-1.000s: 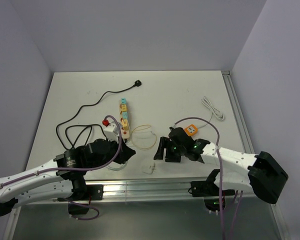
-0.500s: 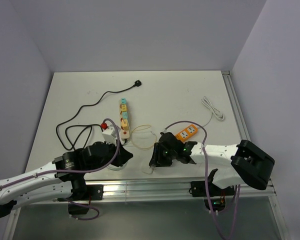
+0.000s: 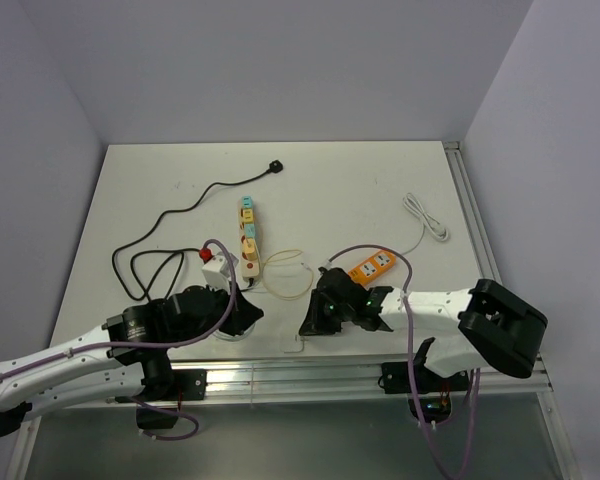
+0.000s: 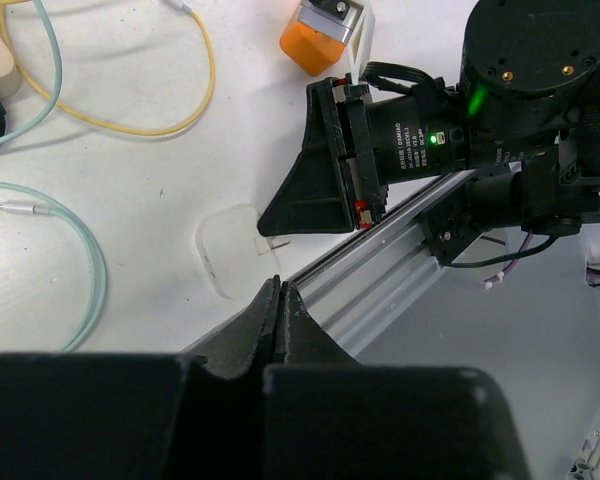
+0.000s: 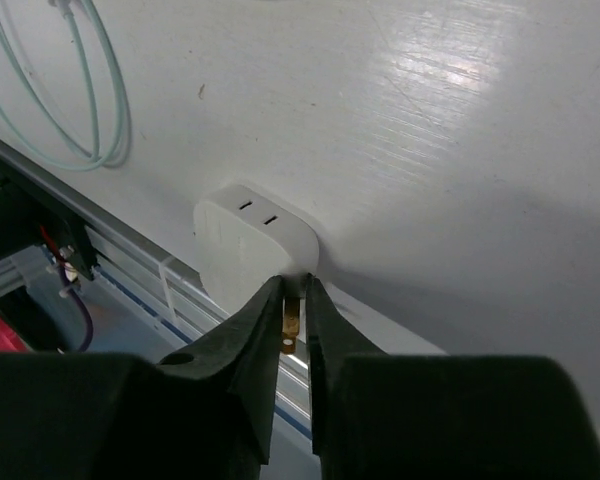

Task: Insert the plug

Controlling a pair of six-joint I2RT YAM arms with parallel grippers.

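The white plug (image 5: 245, 240) lies flat at the near edge of the table (image 3: 360, 190), one brass prong (image 5: 290, 322) sticking out toward me. My right gripper (image 5: 292, 300) is down on it, fingers nearly together on either side of that prong; whether they truly pinch it I cannot tell. My left gripper (image 4: 280, 300) hangs just to the left, fingers pressed together on nothing. Farther in, toward the middle, wait the orange socket block (image 3: 373, 264) and the cream power strip (image 3: 248, 232). As I judge it, nothing is plugged in yet: lifting, carrying, lining up and pushing home all remain.
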